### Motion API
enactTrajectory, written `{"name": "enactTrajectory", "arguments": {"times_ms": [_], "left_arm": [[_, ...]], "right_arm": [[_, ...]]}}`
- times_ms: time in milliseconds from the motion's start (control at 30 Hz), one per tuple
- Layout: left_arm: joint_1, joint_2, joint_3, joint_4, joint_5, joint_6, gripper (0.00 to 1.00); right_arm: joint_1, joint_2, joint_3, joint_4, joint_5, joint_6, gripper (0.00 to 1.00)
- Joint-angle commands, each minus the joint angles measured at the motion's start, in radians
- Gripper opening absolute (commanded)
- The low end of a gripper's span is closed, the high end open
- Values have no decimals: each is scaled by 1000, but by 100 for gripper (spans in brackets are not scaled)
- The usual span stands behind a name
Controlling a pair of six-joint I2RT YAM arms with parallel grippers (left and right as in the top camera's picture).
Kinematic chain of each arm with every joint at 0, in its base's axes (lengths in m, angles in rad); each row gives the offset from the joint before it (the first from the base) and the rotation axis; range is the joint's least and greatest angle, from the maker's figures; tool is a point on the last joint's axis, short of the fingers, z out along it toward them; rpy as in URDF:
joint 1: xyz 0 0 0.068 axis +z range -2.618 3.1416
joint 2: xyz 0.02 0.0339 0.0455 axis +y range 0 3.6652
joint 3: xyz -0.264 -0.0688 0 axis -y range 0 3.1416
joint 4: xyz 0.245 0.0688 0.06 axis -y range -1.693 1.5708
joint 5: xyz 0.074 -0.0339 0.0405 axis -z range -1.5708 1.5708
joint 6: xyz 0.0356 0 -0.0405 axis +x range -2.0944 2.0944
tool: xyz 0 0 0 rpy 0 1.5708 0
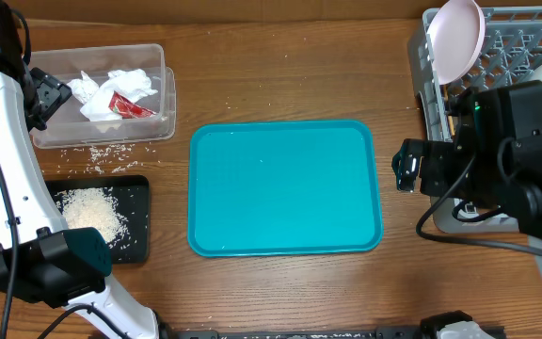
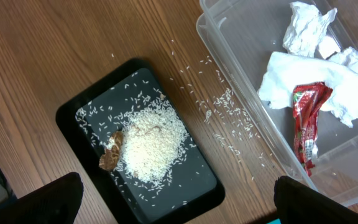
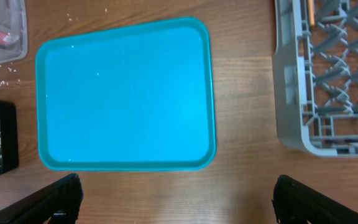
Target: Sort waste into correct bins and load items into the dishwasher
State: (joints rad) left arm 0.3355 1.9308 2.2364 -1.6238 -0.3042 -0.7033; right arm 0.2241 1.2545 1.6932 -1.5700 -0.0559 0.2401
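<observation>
The left pincer (image 2: 178, 190) is hovering spread wide and pinching nothing. Its dark fingertips (image 2: 48, 199) are showing at the lower corners of the left wrist view. It is hanging above the bench (image 1: 280, 85), just beyond the far end of the black tray (image 2: 194, 180) and beside the clear plastic tub (image 2: 250, 46).

A heap of white rice (image 2: 154, 146) is lying on the black tray, and a brown food scrap (image 2: 110, 154) is touching the heap's left edge. Loose rice grains (image 2: 225, 106) are lying scattered on the bench between the tray and the tub. Inside the tub, crumpled white tissue (image 2: 334, 84) is lying in a few wads, and a red wrapper (image 2: 307, 118) is resting against the largest one.

The right pincer (image 3: 176, 190) is also hanging spread wide, gripping nothing. It is hovering over bare bench, near the edge of the teal tray (image 3: 126, 93) and near a corner of the grey dish rack (image 3: 328, 81). The teal tray is sitting flat in the middle of the bench, close to the tub and close beside the rack.

In the overhead view a round pale plate (image 1: 459, 40) is standing on edge in the rack's far left corner. The right arm is covering part of the rack.
</observation>
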Motion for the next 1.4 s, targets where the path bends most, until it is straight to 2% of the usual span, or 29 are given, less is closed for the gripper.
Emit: {"name": "enactTrajectory", "arguments": {"times_ms": [0,200,533,567,700,900,967,1367], "left_arm": [[3,-5,9,2,-17,8,100],[3,-5,9,2,-16,8,100],[3,-5,9,2,-17,8,100],[3,-5,9,2,-16,8,100],[3,-5,9,2,-17,8,100],[3,-5,9,2,-17,8,100],[3,-5,9,2,-17,8,100],[3,-5,9,2,-16,8,100]], "right_arm": [[5,-95,-69,58,-10,-36,100],[-42,-320,-315,299,-10,-40,100],[-133,-633,-763,602,-15,-41,100],[-148,-690,-847,666,-26,-43,100],[-194,-787,-994,805,-109,-98,100],[-226,-926,-1228,1061,-129,-99,100],[-226,-993,-1337,1196,-130,-83,100],[-227,-1175,-1637,1608,-140,-84,100]]}}
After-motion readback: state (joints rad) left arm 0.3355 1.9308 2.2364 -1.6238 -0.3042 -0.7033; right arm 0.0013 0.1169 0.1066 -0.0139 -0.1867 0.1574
